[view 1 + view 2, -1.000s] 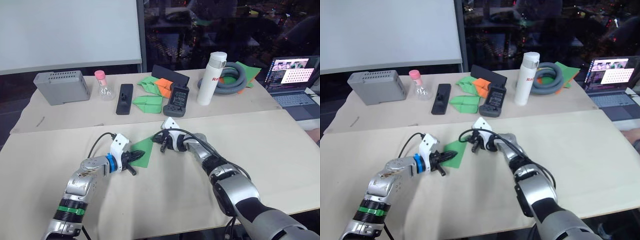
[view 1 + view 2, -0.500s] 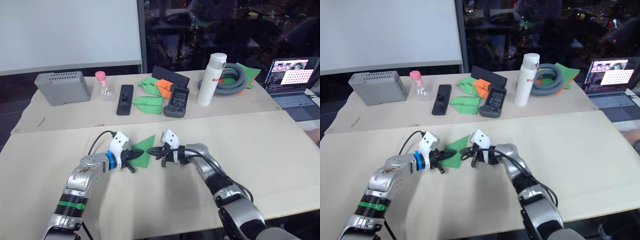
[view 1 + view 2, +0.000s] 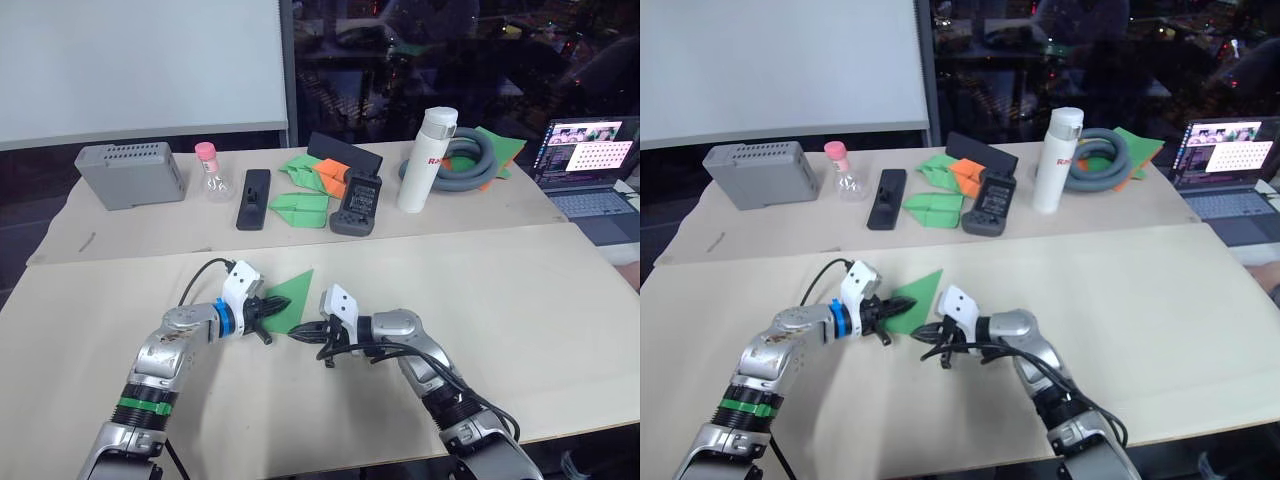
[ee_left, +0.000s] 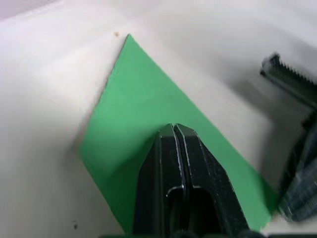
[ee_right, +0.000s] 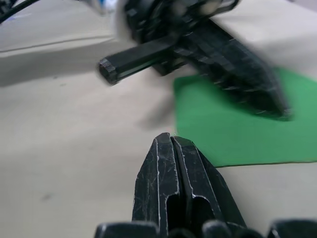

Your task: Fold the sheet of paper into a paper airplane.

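The sheet of paper is bright green and lies flat on the near table, folded into a triangle with its point toward the far side. My left gripper is shut, its fingers lying on top of the paper's left part; the left wrist view shows green paper on both sides of the closed tips. My right gripper is shut and low over the table at the paper's near right corner. In the right wrist view its closed tips sit just off the paper's edge, not touching it.
The far table holds a grey box, a pink-capped flask, a black remote, green and orange folded papers, a black handheld device, a white bottle and a grey hose; a laptop stands past its right end.
My right gripper has swung from the paper's far right side down toward me, to its near corner. The left gripper has stayed on the paper.
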Controlling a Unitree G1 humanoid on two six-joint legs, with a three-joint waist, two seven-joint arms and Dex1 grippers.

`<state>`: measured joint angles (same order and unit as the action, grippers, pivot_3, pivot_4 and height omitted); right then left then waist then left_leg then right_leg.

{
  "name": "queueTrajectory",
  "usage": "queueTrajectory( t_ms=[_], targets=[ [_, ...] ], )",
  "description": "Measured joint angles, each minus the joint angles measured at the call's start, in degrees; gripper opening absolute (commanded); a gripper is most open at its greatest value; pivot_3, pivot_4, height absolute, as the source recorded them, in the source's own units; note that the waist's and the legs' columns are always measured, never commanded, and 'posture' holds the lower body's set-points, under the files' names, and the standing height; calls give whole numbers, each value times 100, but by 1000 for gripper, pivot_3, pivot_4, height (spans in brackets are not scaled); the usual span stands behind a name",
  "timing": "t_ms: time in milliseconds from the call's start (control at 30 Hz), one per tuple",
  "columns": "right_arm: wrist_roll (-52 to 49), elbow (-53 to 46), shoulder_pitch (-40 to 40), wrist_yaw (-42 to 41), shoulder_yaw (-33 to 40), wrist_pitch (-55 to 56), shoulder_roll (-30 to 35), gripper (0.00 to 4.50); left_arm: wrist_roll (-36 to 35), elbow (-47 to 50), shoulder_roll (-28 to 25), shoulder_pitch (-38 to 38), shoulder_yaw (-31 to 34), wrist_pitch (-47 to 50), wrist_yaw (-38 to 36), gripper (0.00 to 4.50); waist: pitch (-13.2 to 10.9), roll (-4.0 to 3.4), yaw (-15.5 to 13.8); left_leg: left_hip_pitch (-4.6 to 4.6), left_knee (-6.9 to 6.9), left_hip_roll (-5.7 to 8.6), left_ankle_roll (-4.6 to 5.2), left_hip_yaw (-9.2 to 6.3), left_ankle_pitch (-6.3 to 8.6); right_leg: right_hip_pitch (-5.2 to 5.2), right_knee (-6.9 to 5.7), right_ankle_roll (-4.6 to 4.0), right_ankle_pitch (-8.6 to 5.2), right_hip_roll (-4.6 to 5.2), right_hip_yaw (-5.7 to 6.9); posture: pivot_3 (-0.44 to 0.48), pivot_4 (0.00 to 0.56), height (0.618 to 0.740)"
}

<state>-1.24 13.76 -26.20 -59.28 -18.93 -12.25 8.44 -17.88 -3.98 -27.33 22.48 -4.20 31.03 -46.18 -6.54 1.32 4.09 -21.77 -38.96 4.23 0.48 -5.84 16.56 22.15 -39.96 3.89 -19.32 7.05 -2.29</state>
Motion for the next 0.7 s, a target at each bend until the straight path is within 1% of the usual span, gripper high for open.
queueTrajectory(
  t_ms=[200,267,333,400,500,567,700],
  targets=[
    [-21,-178,53,245,-5,-75,-6,36,0,-25,0,5,-18,0,-17,0,1,1,-1,5,4,0,-3,0,2,2,10,0,0,-1,0,0,150,740],
    [-142,-319,58,340,66,-289,10,36,-1,-28,0,5,-19,0,-19,0,0,0,-10,-2,3,0,-3,0,2,6,10,0,0,-1,0,0,150,740],
    [-314,-671,57,350,140,-691,110,36,0,-41,-1,6,-18,0,-20,0,-3,-4,-15,-24,-2,1,-3,0,2,17,8,0,0,0,-1,0,150,740],
    [-668,-1277,-55,303,286,-1208,277,36,1,-65,-16,6,-18,-1,-20,0,-3,-4,-20,-36,-12,3,-3,0,2,18,7,0,0,-1,0,0,150,740],
    [-783,-1603,-389,348,382,-1361,429,36,2,-90,-24,8,-17,-3,-20,0,-3,-4,-25,-30,-9,4,-3,0,2,15,12,0,0,0,2,0,150,740],
    [-587,-1321,-536,535,275,-1196,423,36,3,-141,-22,30,-15,-8,-19,0,-3,-4,-24,-23,-4,3,-3,0,2,15,14,0,0,0,2,0,150,740],
    [106,69,-808,1094,-208,-733,272,36,9,-202,0,159,-31,-29,-18,0,-3,-3,-23,-28,-5,5,-4,0,1,17,5,0,0,1,1,0,150,740]
  ],
)
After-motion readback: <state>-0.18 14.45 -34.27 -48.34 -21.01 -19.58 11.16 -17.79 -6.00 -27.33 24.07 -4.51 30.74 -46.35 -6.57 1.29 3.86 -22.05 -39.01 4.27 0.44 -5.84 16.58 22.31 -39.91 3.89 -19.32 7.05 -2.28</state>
